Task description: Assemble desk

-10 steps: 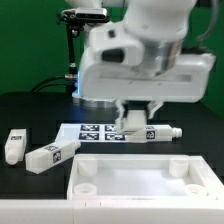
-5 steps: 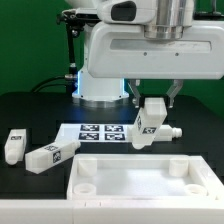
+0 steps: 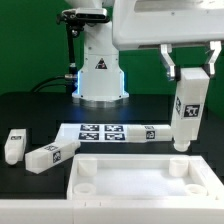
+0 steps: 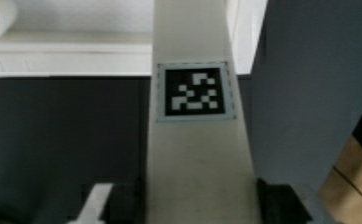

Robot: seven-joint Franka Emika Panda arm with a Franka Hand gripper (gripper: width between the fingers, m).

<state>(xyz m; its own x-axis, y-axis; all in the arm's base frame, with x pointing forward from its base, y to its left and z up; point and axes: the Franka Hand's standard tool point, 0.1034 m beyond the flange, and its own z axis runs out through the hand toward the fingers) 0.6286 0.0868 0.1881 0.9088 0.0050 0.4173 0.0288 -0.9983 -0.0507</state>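
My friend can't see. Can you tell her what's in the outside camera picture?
A gripper holds a white leg upright above the desk top's far corner at the exterior view's right. Two more legs lie on the black table at the exterior view's left, with the marker board behind the top.

I am finding no words, brands or numbers to read. I am seeing only black-and-white square tags: several on the marker board (image 3: 105, 132), one on the upright leg block (image 3: 187, 105) beside the board's end toward the exterior view's right, one on the leg block lying at that same end, and one on each of the two leg blocks (image 3: 50, 155) past its other end.
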